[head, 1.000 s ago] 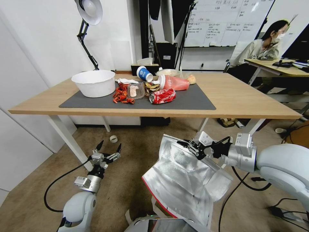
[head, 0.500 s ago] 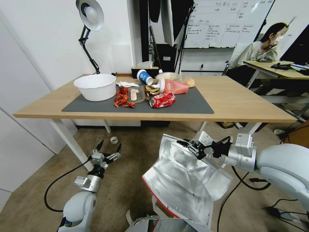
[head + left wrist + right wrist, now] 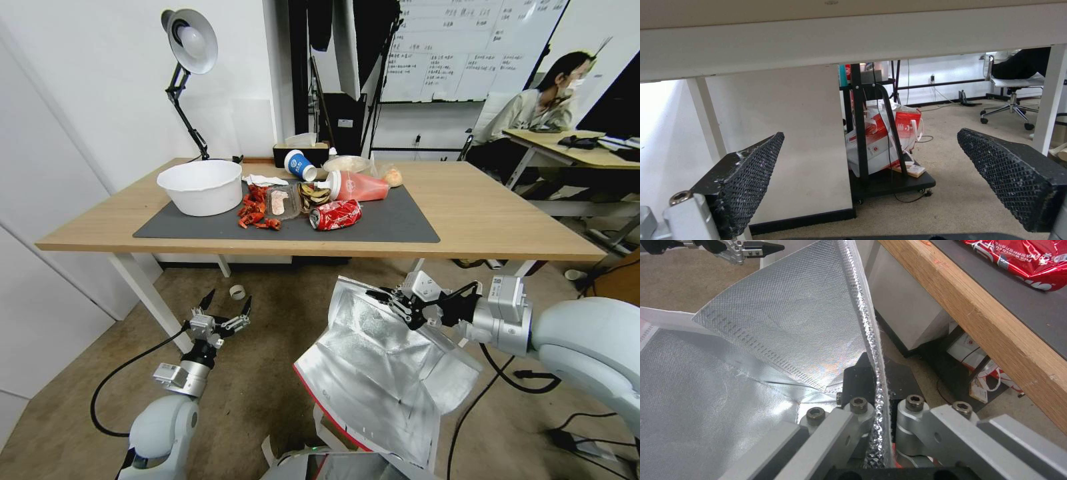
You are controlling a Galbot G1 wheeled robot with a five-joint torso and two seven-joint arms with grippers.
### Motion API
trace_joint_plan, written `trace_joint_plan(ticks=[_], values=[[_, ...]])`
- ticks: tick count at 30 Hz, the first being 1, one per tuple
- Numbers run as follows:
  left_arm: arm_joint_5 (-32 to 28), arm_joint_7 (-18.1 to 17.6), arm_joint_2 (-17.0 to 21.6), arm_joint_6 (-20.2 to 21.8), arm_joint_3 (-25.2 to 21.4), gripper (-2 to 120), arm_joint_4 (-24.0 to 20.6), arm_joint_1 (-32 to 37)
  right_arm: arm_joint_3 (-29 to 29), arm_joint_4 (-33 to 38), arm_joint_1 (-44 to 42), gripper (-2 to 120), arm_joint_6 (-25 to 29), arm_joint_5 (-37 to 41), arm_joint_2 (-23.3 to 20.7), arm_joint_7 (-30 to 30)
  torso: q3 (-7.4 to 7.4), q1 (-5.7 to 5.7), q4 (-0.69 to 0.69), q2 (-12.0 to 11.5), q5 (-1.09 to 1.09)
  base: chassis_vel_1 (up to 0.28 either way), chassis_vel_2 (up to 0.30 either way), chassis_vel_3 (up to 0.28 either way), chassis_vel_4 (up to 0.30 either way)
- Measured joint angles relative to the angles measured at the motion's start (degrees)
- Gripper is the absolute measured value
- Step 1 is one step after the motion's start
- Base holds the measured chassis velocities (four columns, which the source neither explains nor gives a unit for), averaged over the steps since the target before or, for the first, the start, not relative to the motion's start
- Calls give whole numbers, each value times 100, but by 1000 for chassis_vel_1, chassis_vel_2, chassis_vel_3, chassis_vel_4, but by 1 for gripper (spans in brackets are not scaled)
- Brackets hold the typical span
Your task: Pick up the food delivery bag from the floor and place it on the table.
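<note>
Bag [image 3: 380, 373] hanging off the floor [image 3: 260, 393], near and below the table [image 3: 507, 220], foil inside showing. Held at its top rim by the right gripper [image 3: 393, 305], pinched tight on the thin foil edge, seen close up in the right wrist view [image 3: 873, 426]. Left gripper [image 3: 223, 312] down low on the left, spread wide, holding nothing, pads [image 3: 746, 176] far apart.

Could slip out, since only a thin bit of rim is pinched and the bag hangs heavy and crooked. Could bump the table edge [image 3: 987, 323] on the way up, being so close under it. Could knock the red can [image 3: 335, 215] or the white bowl [image 3: 200, 187] on the grey mat [image 3: 393, 223] if set down in the middle.

Bottom of the bag cut off at the near edge. Handles and logo hidden. Hard to tell if anything sits inside
</note>
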Motion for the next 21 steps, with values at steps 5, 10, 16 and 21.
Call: trace_joint_plan(ticks=[5,10,16,21], values=[[2,0,3,0,1,100,21,2,0,0,-26,0,23,4,-45,-52,74,43,0,121,-1,0,0,0,0],[2,-1,24,4,1,100,27,-7,8,0,-79,0,29,32,-48,-110,145,71,0,214,0,0,0,0,0],[2,-4,36,7,1,100,20,-9,14,-2,-183,0,93,209,-83,-116,211,107,0,319,0,0,0,0,0],[-4,-8,74,14,-11,100,27,-2,14,-7,-409,0,221,605,-89,-124,304,170,0,473,-1,0,0,0,0]])
